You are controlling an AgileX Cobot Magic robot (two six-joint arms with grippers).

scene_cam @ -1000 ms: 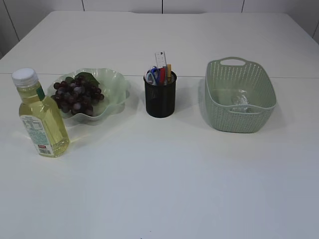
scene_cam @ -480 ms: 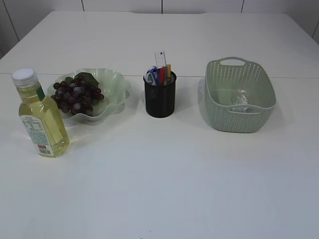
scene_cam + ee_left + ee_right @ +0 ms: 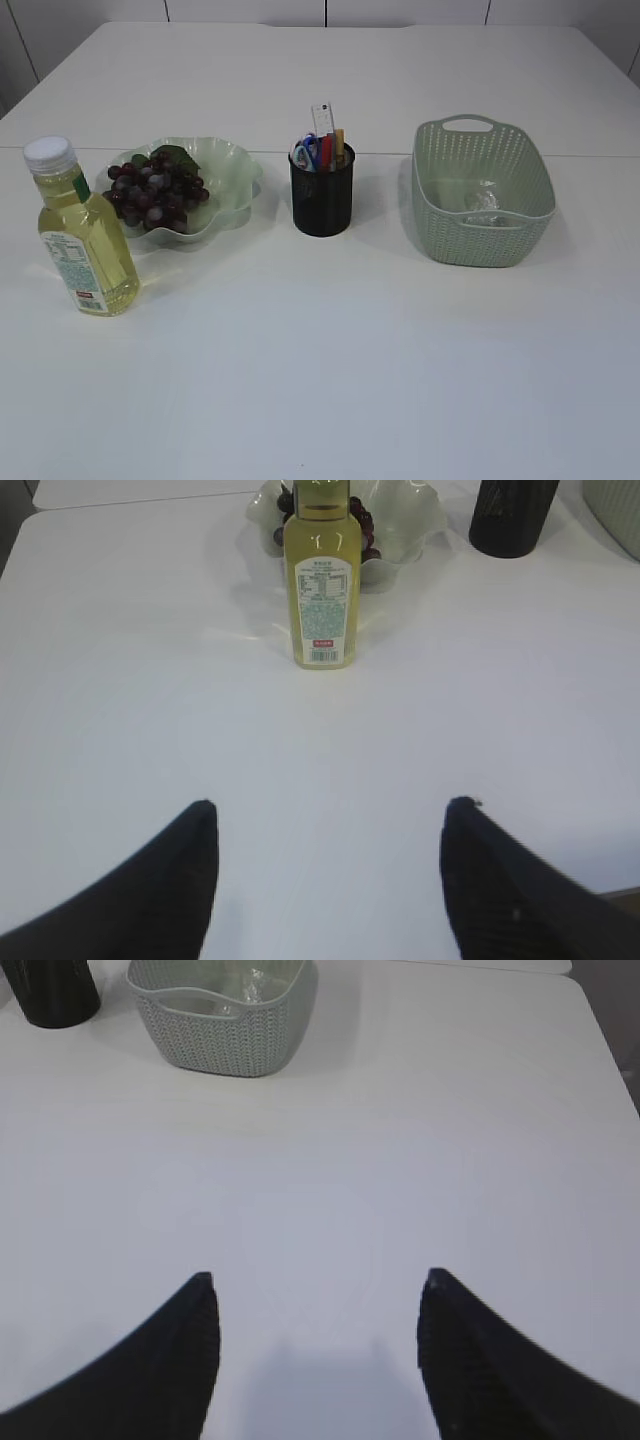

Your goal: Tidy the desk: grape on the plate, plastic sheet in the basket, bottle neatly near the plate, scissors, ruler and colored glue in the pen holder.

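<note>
Dark grapes (image 3: 154,193) lie on the pale green wavy plate (image 3: 231,167). A bottle (image 3: 83,234) of yellow liquid with a white cap stands upright just left of and in front of the plate, also seen as the bottle (image 3: 321,580) in the left wrist view. The black pen holder (image 3: 321,195) holds the blue-handled scissors (image 3: 305,152), the ruler (image 3: 322,117) and colored glue sticks (image 3: 328,150). The clear plastic sheet (image 3: 482,203) rests inside the green basket (image 3: 483,244). My left gripper (image 3: 328,810) is open, well short of the bottle. My right gripper (image 3: 318,1282) is open over bare table.
The white table (image 3: 330,360) stretches wide in front of the objects. In the right wrist view the basket (image 3: 225,1035) and the pen holder (image 3: 52,990) sit at the far edge. Neither arm shows in the exterior view.
</note>
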